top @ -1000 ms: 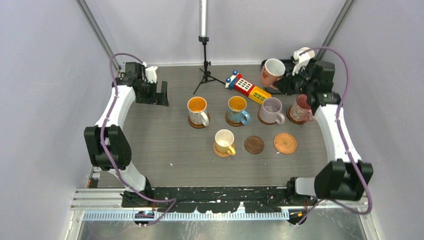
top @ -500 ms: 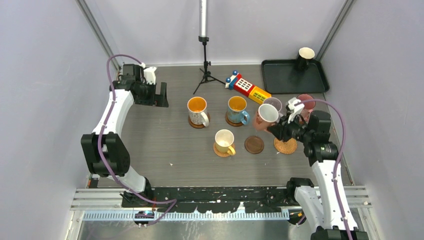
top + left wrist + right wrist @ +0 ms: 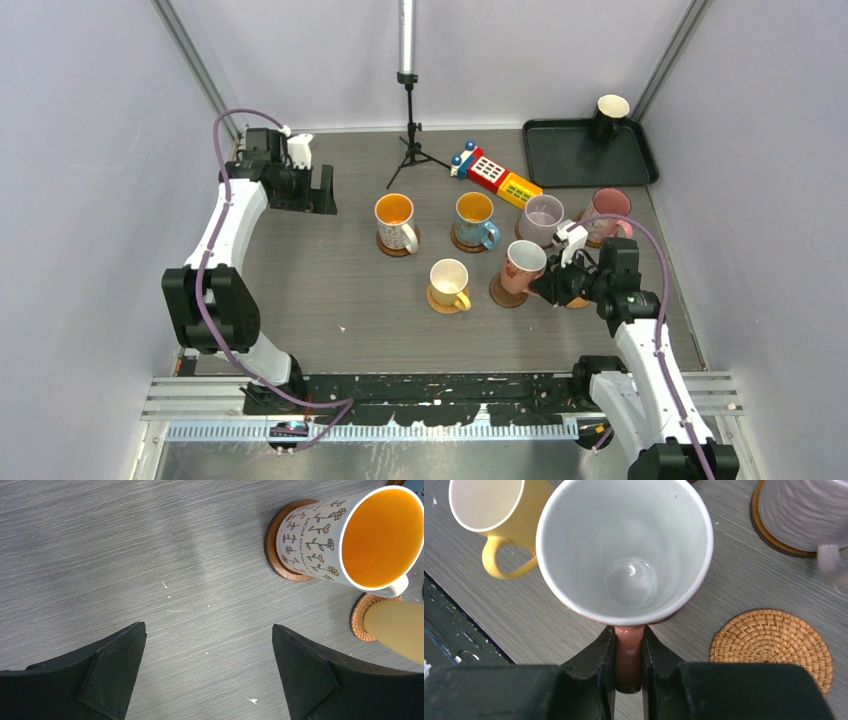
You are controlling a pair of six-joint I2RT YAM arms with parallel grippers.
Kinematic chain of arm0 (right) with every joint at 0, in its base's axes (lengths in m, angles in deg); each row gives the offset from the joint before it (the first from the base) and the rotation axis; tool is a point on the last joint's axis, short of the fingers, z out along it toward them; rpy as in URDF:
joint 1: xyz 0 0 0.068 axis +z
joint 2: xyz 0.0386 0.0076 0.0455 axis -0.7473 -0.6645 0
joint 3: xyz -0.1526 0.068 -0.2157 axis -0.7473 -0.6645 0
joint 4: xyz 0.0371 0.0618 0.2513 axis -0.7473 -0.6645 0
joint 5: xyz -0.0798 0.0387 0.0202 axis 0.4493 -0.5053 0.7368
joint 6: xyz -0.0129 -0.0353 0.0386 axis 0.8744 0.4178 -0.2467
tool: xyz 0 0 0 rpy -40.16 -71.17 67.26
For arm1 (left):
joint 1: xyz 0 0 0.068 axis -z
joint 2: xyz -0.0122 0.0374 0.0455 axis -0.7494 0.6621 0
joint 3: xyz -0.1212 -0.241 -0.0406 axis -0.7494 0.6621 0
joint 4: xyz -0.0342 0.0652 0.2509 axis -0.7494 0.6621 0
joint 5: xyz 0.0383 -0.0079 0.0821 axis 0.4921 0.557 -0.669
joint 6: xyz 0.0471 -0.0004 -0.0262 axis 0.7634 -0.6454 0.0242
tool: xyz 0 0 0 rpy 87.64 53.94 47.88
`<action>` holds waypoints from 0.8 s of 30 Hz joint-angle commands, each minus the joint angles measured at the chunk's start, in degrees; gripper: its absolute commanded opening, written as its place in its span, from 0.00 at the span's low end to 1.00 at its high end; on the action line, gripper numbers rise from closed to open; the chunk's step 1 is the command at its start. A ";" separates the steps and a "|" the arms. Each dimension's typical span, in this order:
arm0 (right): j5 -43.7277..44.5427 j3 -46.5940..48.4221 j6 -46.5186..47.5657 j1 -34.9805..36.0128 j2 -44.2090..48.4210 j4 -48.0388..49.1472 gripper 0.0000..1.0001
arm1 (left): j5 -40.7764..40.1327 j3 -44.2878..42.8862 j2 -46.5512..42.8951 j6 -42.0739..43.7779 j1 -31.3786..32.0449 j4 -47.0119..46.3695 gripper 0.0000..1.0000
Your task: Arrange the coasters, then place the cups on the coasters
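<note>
With the left gripper [image 3: 208, 627] idle and spread wide, the right gripper [image 3: 628, 640] clamps the handle of the pink cup [image 3: 624, 550] just beside the yellow cup [image 3: 489, 510], where a tilted release could tip it off the dark coaster [image 3: 497, 297] beneath.

table [image 3: 310, 270] left side: roomy, easy pass
middle row: mugs [image 3: 475, 220] crowd close, tight gaps
back: tripod [image 3: 410, 150], toy block [image 3: 495, 175] in the way
</note>
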 commanded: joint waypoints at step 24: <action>5.78 -2.46 4.83 6.39 -7.76 12.06 0.00 | 0.13 -0.95 0.42 -0.32 0.24 -0.62 1.00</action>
